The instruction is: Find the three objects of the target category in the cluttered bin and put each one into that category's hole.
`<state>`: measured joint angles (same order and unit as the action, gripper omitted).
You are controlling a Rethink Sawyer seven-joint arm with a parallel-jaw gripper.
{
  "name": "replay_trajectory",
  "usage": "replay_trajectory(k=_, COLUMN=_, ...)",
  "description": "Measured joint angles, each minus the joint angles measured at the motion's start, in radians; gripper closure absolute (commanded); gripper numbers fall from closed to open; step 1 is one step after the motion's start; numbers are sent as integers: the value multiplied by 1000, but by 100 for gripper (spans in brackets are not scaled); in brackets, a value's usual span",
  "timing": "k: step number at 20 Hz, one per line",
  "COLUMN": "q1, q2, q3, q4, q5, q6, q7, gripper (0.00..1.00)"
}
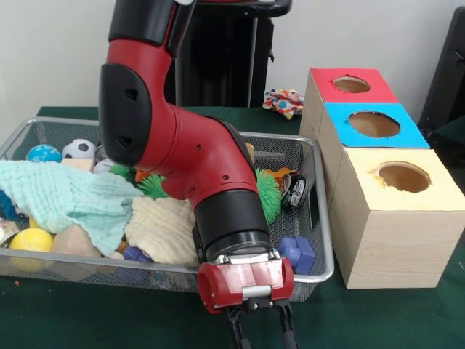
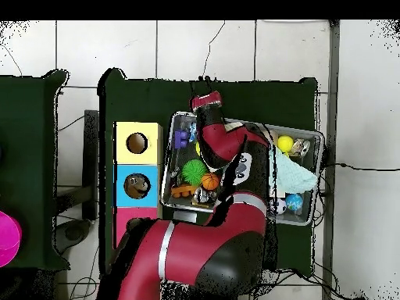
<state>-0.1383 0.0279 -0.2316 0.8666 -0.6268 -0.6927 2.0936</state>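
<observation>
- The red and black arm (image 1: 185, 156) reached across the wire bin (image 1: 325, 240) and ended past its near rim, over the green table (image 1: 87, 313).
- The gripper (image 1: 263, 336) reached out from the red wrist, its two black fingers (image 1: 237, 333) pointing mostly level, toward the table's front edge, with a clear gap between them; nothing sat between them, though their tips ran off the bottom edge of the front view.
- In the overhead view the gripper (image 2: 205, 83) lay just outside the bin's (image 2: 308, 183) rim, over the green cloth.
- Inside the bin lay a mint-green cloth (image 1: 69, 196), a cream cloth (image 1: 166, 227), a yellow ball (image 1: 31, 240), a small soccer ball (image 1: 78, 148), a blue ball (image 1: 43, 153), a green spiky ball (image 1: 270, 195) and a blue block (image 1: 298, 253).
- The overhead view also showed an orange ball (image 2: 209, 181) beside the green spiky ball (image 2: 194, 170).
- Which items belonged to the target category could not be told.
- Beside the bin stood three boxes in a row, each with a round hole: a yellow-topped box (image 1: 436, 190), a blue-topped box (image 1: 410, 134) and a red-topped box (image 1: 385, 89).
- A patterned cloth toy (image 1: 284, 101) lay on the table behind the bin.
</observation>
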Motion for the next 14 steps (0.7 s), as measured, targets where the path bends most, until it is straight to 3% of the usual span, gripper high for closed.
replay_trajectory(k=10, q1=-1, q2=6, q3=-1, q4=13, q5=58, q6=-14, q7=0, gripper=0)
replay_trajectory(k=14, q1=-10, q2=21, q3=-1, q4=8, q5=55, q6=-100, q7=-1, gripper=0)
